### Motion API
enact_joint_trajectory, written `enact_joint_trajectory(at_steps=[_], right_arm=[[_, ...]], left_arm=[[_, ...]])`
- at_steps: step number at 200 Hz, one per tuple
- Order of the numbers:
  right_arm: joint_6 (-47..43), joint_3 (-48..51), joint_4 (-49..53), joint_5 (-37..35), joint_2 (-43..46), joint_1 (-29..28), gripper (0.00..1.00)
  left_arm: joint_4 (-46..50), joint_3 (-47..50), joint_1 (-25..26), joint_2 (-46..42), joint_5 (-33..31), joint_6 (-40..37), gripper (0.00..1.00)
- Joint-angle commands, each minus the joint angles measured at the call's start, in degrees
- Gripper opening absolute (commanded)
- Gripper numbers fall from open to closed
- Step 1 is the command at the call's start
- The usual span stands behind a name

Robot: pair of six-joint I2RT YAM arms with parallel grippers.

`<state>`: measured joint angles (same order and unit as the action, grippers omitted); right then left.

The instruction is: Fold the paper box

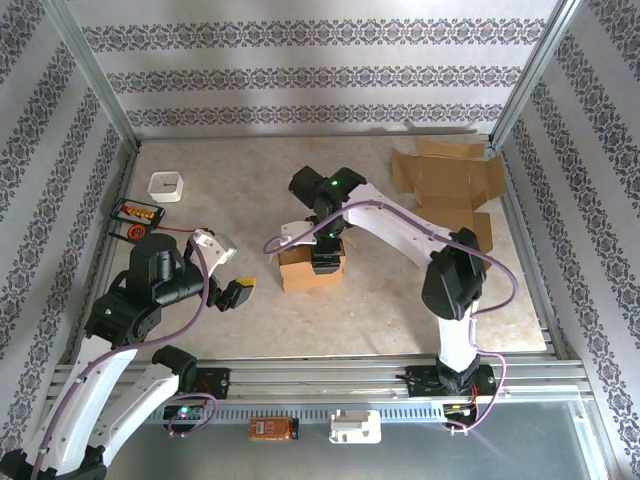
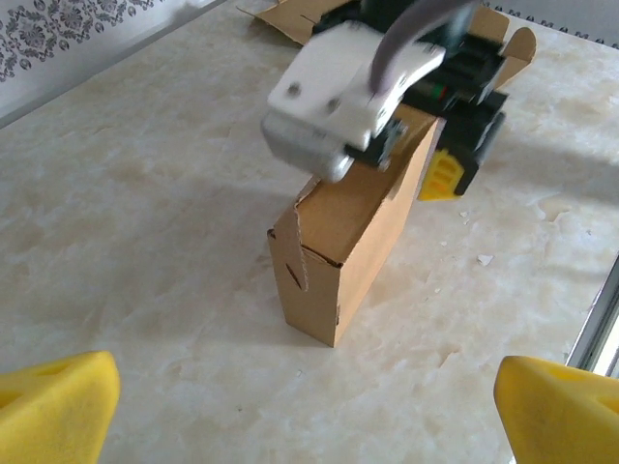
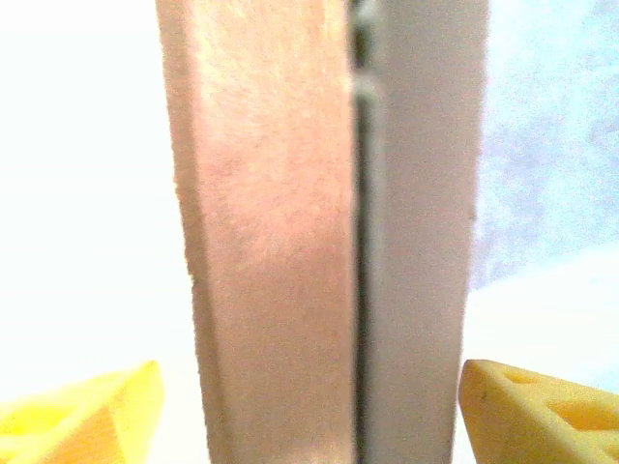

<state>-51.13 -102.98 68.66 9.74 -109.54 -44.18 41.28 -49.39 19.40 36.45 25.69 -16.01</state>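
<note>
Brown cardboard box point(image 1: 303, 275) stands mid-surface point(image 1: 400, 310). The right tool point(image 1: 325, 263) sits on top of it, fingers spread either side of its wall. The left tool point(image 1: 238, 292) hangs nearby, spread wide.

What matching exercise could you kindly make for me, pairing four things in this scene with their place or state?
Things:
1. upright cardboard box
2. flat cardboard sheets
3. white square container
4. left gripper

Places or states:
A. far right corner of the table
B. far left part of the table
C. middle of the table
D. open, facing the box from its left

Pairs: 1-C, 2-A, 3-B, 4-D
</note>
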Motion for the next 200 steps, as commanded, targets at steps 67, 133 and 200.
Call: enact_joint_trajectory(at_steps=[67, 133, 200], right_arm=[[38.0, 30.3, -38.8, 12.2, 30.5, 7.4, 0.81], [55.5, 40.9, -37.2, 24.6, 36.5, 16.7, 0.69], [52.3, 44.2, -39.1, 23.0, 36.1, 17.8, 0.51]], left_arm=[[-4.9, -4.1, 3.7, 7.3, -5.3, 23.8, 0.90], [0.4, -9.9, 11.1, 15.1, -10.9, 33.5, 0.91], [2.3, -11.7, 14.1, 20.5, -16.3, 33.4, 0.88]])
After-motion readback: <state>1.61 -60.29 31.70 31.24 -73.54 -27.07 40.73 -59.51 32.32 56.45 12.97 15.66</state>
